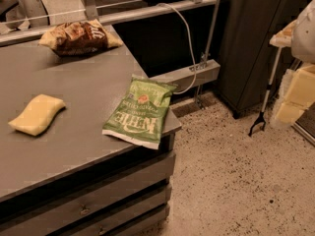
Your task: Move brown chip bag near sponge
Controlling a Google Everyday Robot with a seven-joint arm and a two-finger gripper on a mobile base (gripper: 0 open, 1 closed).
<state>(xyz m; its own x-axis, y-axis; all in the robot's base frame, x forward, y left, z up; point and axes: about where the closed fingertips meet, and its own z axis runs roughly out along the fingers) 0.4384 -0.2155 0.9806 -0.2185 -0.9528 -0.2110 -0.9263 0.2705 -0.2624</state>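
Pale gripper [295, 96] hangs at the right edge, off the desk [74, 146]; whether it is spread or closed I cannot tell. Far to its left lies the sponge [37, 113]. Beyond that, at the desk's back edge and well apart from the gripper, sits the brown chip bag [78, 37], its long axis running left to right, one yellow end each way. My judgement: reach first, clearing the green chip bag [140, 111], then come down on the brown bag's middle and close across its short width.
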